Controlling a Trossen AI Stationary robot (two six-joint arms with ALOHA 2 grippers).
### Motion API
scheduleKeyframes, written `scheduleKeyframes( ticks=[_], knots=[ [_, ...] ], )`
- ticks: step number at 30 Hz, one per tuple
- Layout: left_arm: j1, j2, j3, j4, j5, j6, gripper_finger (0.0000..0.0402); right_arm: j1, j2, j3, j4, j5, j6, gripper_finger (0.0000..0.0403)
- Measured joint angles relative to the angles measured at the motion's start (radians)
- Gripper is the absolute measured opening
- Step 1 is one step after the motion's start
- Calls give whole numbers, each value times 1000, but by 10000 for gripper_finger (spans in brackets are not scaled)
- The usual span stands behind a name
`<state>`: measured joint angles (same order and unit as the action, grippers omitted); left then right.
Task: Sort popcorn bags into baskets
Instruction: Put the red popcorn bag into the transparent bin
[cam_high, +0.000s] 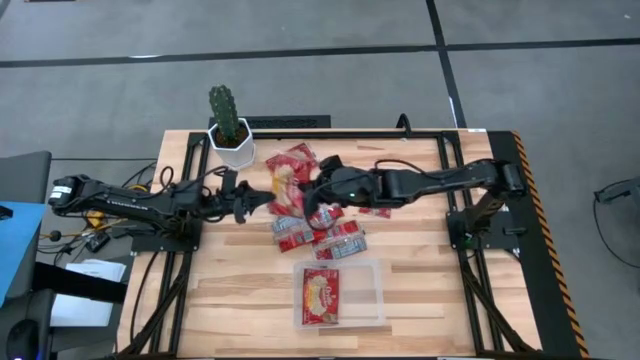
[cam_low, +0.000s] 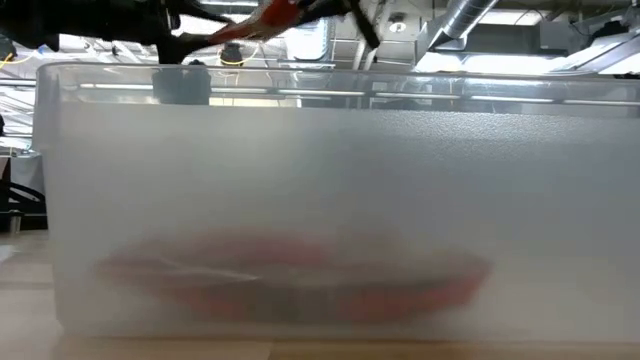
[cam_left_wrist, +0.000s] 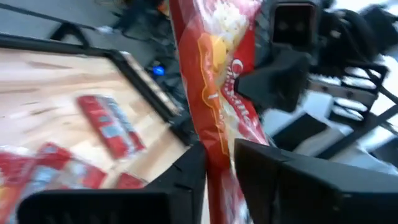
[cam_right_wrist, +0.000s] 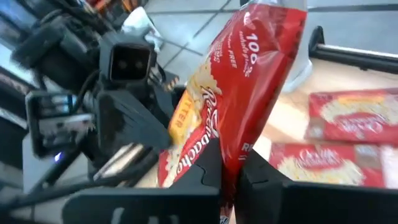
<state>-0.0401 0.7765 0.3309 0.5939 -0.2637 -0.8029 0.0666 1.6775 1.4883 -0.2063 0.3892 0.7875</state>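
Red glossy packet (cam_high: 283, 180), yellowish at its centre, hangs between my two grippers just above the middle of the high view — the right one has it, the left is letting go. My left gripper (cam_high: 262, 199) reaches in from the left side of the frame; in its wrist view the two dark fingers (cam_left_wrist: 186, 177) are parting around the packet's lower edge, releasing it. My right gripper (cam_high: 308, 205) comes in from the right; its wrist view shows the jaws closed on the same packet (cam_right_wrist: 233, 102), with the left arm's camera block facing it from the upper left of that frame.

Below the held packet, at the centre of the high view, several more popcorn bags (cam_high: 325, 237) lie flat on the wooden table (cam_high: 420, 290), overlapping in a loose heap. One lies by itself just right of the grippers (cam_high: 376, 211).

Lower centre of the high view: the clear tray (cam_high: 365, 293) holds one packet (cam_high: 320, 295), flat in its left half. The low view looks straight through the tray's wall (cam_low: 320, 200) — the packet inside reads only as a red blur.

A white pot with a cactus (cam_high: 230, 125) stands at the upper left of the table.
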Motion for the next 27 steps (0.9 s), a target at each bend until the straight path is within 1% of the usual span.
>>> scheduleKeyframes(
  ticks=[4,7,11,14,18,22,24,27],
  knots=[
    [0,0,0,7,101,-4,108,44,-76,1,-154,14,5,18],
    [0,-1,1,7,150,-27,129,99,-118,1,-285,38,44,17],
    [0,-1,0,6,166,-48,144,230,-159,1,-453,77,167,17],
    [0,-1,0,5,166,-48,146,360,-147,-2,-548,106,316,17],
    [0,0,0,3,165,-47,146,524,-106,-66,-535,162,564,17],
    [0,0,0,-1,164,-48,147,646,-59,-143,-536,189,809,18],
    [0,0,0,-4,163,-48,147,687,-51,-172,-537,196,881,18],
    [0,0,0,-8,158,-48,147,701,-47,-213,-508,195,919,18]
  ],
)
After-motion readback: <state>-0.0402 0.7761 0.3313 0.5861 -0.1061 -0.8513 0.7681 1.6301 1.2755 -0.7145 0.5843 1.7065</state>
